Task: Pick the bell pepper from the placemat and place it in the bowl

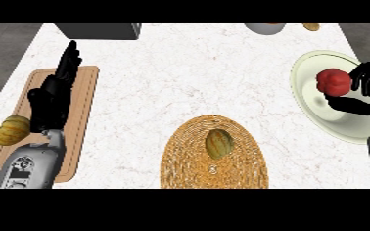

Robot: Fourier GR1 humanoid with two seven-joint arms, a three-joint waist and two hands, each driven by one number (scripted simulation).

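While the right hand (352,92) curls its fingers round the red bell pepper (333,80), it holds it over the pale green bowl (311,68) at the right edge of the counter (188,73). Nearer, a green-orange fruit (219,143) lies on the woven placemat (180,161). At the left, the left hand (54,95) rests open, fingers straight, above a wooden cutting board (86,107).

Red bell pepper (333,80); pale green bowl (312,98); golden woven placemat (189,164); white marbled counter (195,73).
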